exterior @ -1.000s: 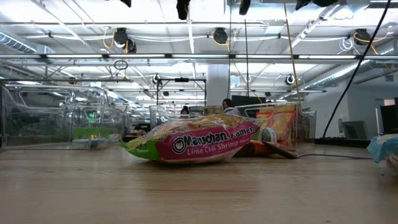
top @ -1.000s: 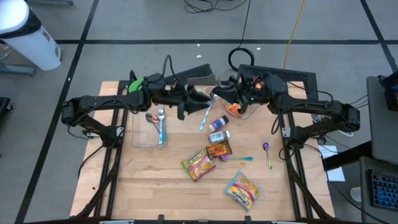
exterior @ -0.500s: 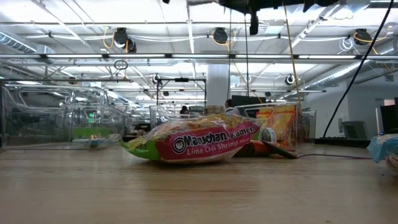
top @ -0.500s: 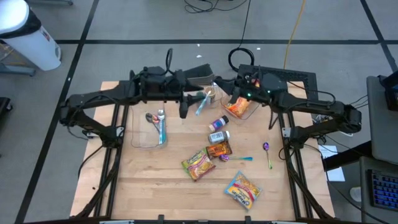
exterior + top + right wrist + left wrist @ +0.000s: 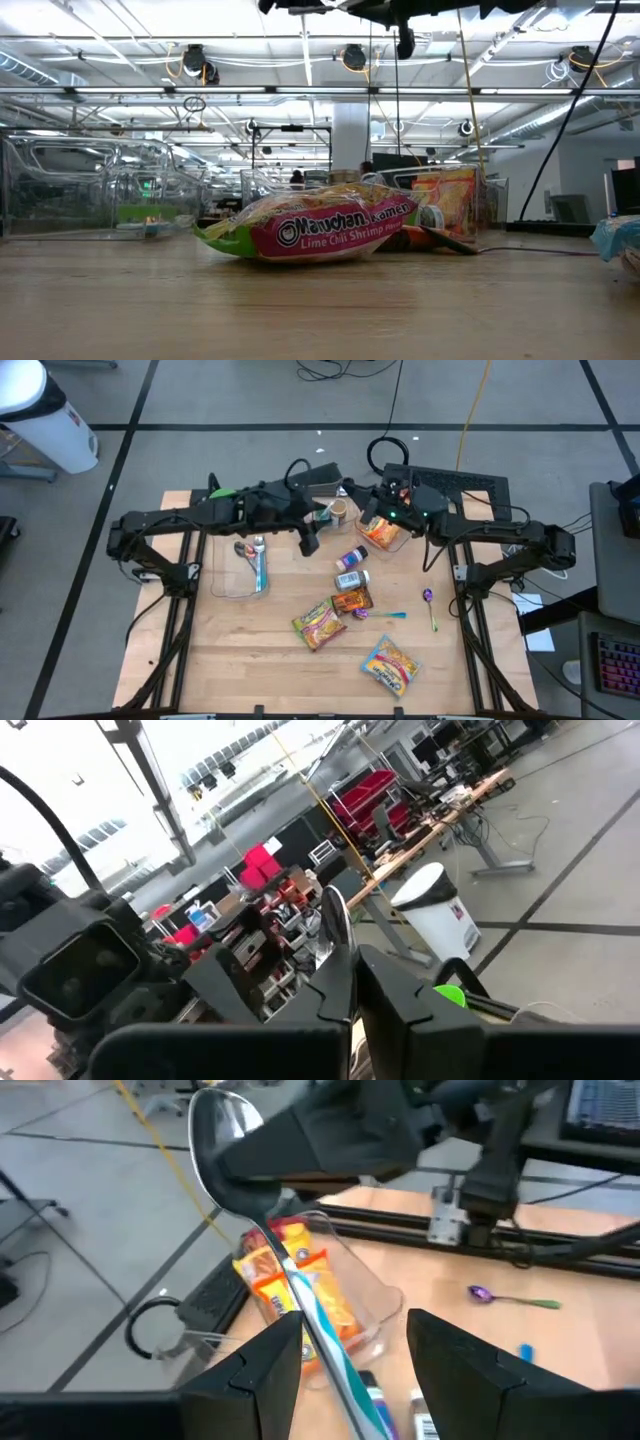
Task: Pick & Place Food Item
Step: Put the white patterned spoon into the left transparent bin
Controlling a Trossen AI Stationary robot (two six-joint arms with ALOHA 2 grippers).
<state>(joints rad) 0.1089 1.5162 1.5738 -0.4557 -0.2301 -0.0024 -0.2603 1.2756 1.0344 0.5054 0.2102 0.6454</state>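
Observation:
A metal spoon [image 5: 228,1140] with a teal handle [image 5: 322,1330] hangs in the air between my two grippers, over the table's far middle [image 5: 330,514]. My right gripper [image 5: 352,982] is shut at the spoon's bowl end. My left gripper [image 5: 350,1365] is open, and the handle runs between its fingers, close to one of them. An orange snack bag [image 5: 383,532] lies in a clear container [image 5: 380,1295] under the spoon. Ramen packets [image 5: 318,623] [image 5: 390,665] lie flat on the table. My right gripper pinches the spoon's neck [image 5: 262,1208], just below the bowl, between its shut fingers. The fingers come roughly level from the table's right. The spoon is lifted clear, its handle slanting down toward my left gripper. My left gripper has the handle beside one finger [image 5: 262,1370]; I cannot tell whether they touch.
A small bottle [image 5: 351,556], a jar [image 5: 352,578] and a snack pack [image 5: 352,600] lie mid-table. A purple spoon [image 5: 430,605] lies at the right. A clear tray with utensils [image 5: 250,565] stands at the left. The near half of the table has free room around the packets.
The spoon has moved toward the table's far edge and turned, so its bowl now points up beside the right gripper. My left gripper has rolled, tipped and shifted a little toward the right gripper. My right gripper has swung its wrist around.

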